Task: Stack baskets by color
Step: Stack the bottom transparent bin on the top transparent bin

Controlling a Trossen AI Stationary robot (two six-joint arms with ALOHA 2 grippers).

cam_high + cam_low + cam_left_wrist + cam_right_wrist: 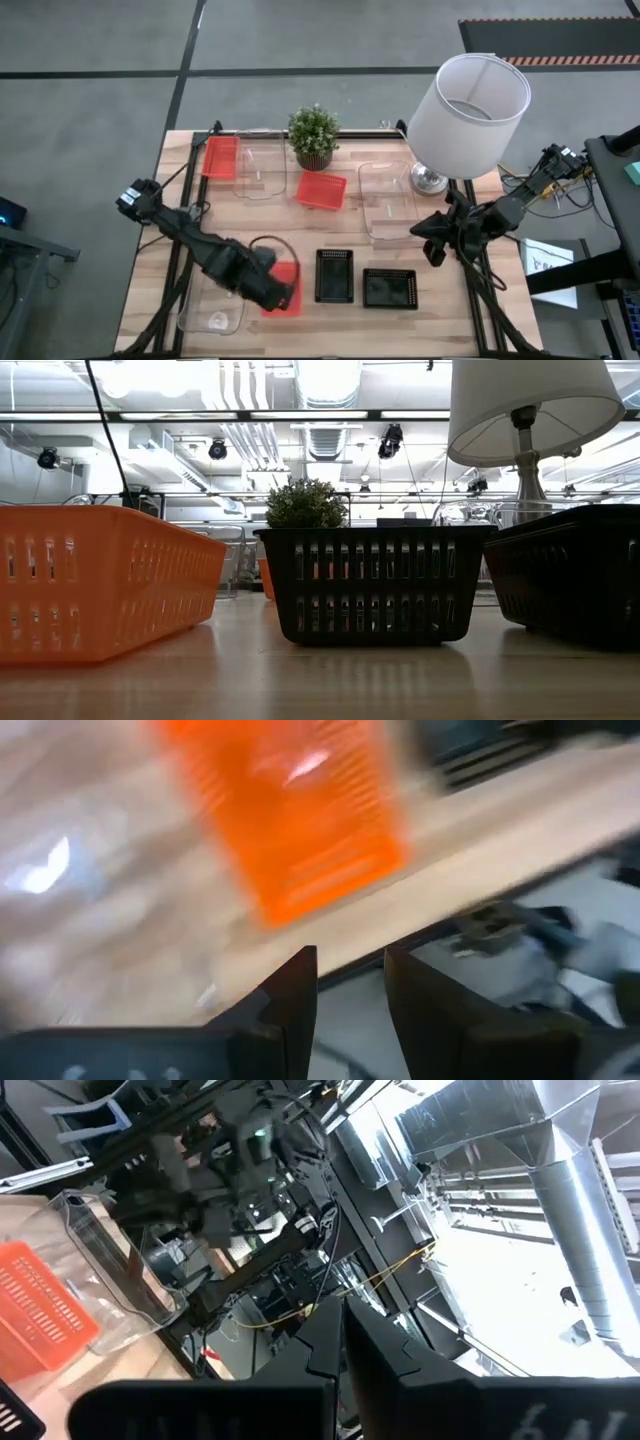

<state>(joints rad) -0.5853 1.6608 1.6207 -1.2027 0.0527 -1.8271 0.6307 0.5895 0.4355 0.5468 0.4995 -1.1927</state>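
Three red-orange baskets are on the table: one at the far left (pixel 220 157), one near the middle (pixel 321 190), and one at the front (pixel 285 272), (pixel 290 820). My left gripper (pixel 284 292), (pixel 350 990) hovers over that front basket, open, with nothing between its fingers. Two black perforated baskets (pixel 334 275), (pixel 390 288) sit side by side at the front. Clear baskets lie at the far side (pixel 262 170), right of centre (pixel 388 200) and front left (pixel 212 305). My right gripper (pixel 436 250), (pixel 340 1325) is shut and held raised over the table's right side.
A potted green plant (pixel 313 135) stands at the far middle. A lamp with a white shade (pixel 468 115) stands at the far right, close to my right arm. Bare wood lies between the centre basket and the black ones.
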